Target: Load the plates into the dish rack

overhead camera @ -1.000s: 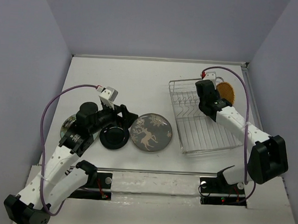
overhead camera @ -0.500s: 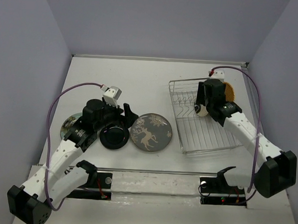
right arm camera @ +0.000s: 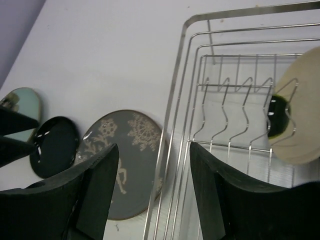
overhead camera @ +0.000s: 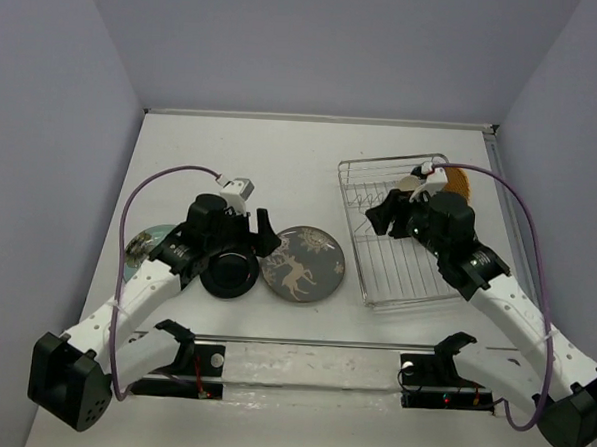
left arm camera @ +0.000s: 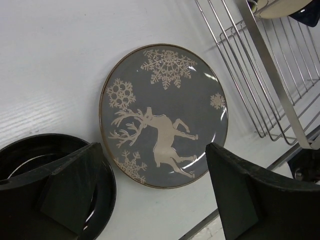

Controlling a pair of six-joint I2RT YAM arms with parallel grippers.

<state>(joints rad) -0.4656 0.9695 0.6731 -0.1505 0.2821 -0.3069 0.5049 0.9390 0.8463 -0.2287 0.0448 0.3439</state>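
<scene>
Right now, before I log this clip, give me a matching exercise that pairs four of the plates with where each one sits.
Things:
1 grey deer plate
2 small black plate
3 orange plate
4 pale green plate

Places:
A inside the dish rack
B leftmost of all
C flat between two other plates
D flat, just outside the rack

Pairs: 1-D, 2-C, 3-A, 4-B

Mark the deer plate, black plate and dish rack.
deer plate [left arm camera: 164, 116], left wrist view, its centre.
black plate [overhead camera: 228, 275], top external view, its centre.
dish rack [right arm camera: 170, 107], right wrist view, left rim wire.
</scene>
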